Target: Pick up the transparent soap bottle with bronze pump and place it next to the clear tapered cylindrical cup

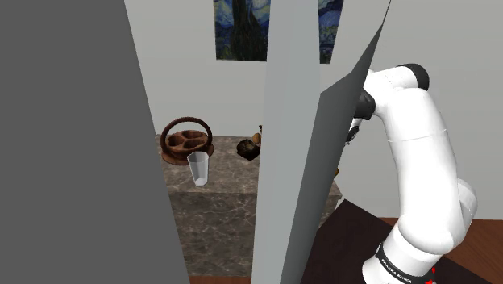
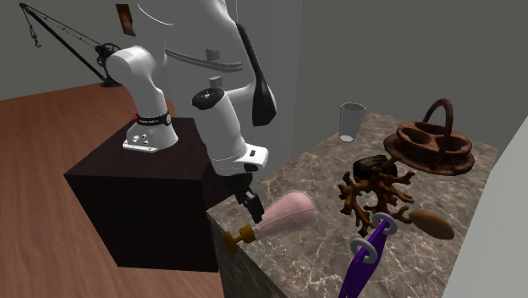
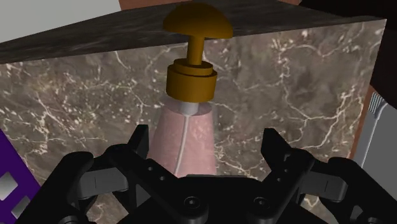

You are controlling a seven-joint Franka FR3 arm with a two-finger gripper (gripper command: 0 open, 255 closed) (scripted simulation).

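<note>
Directly beneath the hand (image 3: pixel 207 132) lies the soap bottle (image 3: pixel 188 143), flat on its side on the marble table (image 3: pixel 76 108), with its bronze pump (image 3: pixel 194 25) pointing away from my palm and reaching the table's edge. The body is rosy, see-through and tapers toward the collar. I judge it stiff, smooth and rather slippery, moderately heavy if that tint is liquid, and free to roll on its round flank. I would close on the body a little behind the collar, where it is wide enough to seat the pads. I would avoid the thin pump stem, which may flex or slide out, and I would expect the taper to push the grip toward the neck. The fingers (image 3: pixel 141 143) stand spread, one on each side of the body, with a clear gap on at least one side, so nothing is pinched yet. The arm (image 2: pixel 222 127) rises from the stand (image 2: pixel 140 182), then bends over and down, its wrist bent so that the hand tilts down over the table's near edge. Well beyond the hand, across the table and near the wall, the clear cup (image 2: pixel 352 123) stands upright beside a brown handled basket (image 2: pixel 431 144). A branching brown ornament (image 2: pixel 376 186) sits between the hand and those two.
</note>
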